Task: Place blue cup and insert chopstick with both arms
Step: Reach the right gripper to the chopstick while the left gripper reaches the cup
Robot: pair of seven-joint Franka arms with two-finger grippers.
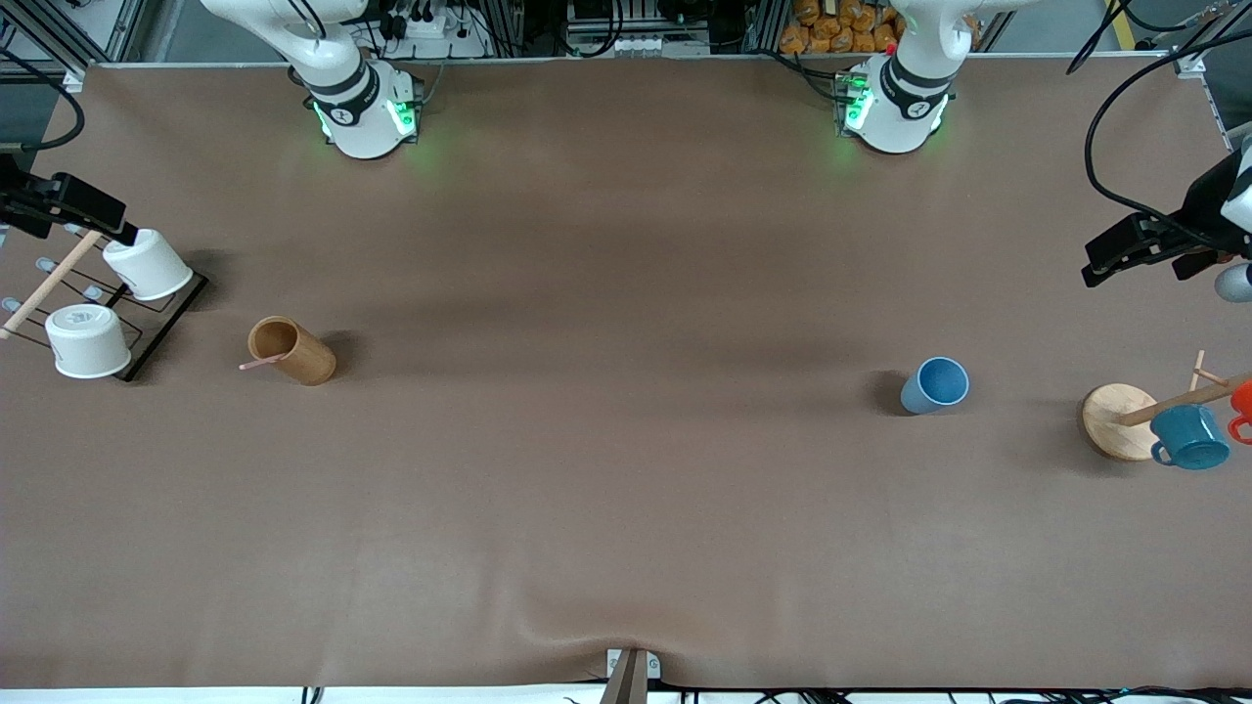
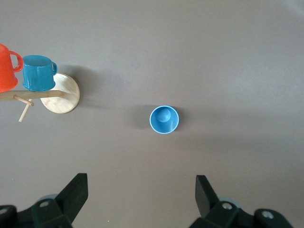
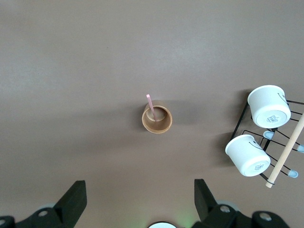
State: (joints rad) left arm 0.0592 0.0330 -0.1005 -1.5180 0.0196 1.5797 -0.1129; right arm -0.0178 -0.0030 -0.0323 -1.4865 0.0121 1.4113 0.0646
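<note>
The blue cup (image 1: 936, 385) stands upright on the brown table toward the left arm's end; it also shows in the left wrist view (image 2: 164, 119). The pale pink chopstick (image 1: 262, 363) leans inside a brown wooden cylinder (image 1: 290, 350) toward the right arm's end, its tip sticking out over the rim; both show in the right wrist view, the chopstick (image 3: 151, 105) in the cylinder (image 3: 157, 119). My left gripper (image 2: 141, 190) is open and empty, high above the table near the cup. My right gripper (image 3: 140, 192) is open and empty, high above the table near the cylinder.
A wooden mug tree (image 1: 1118, 420) holds a teal mug (image 1: 1188, 436) and an orange mug (image 1: 1242, 403) at the left arm's end. A black wire rack (image 1: 161, 328) with two white cups (image 1: 147, 264) and a wooden dowel (image 1: 49, 288) stands at the right arm's end.
</note>
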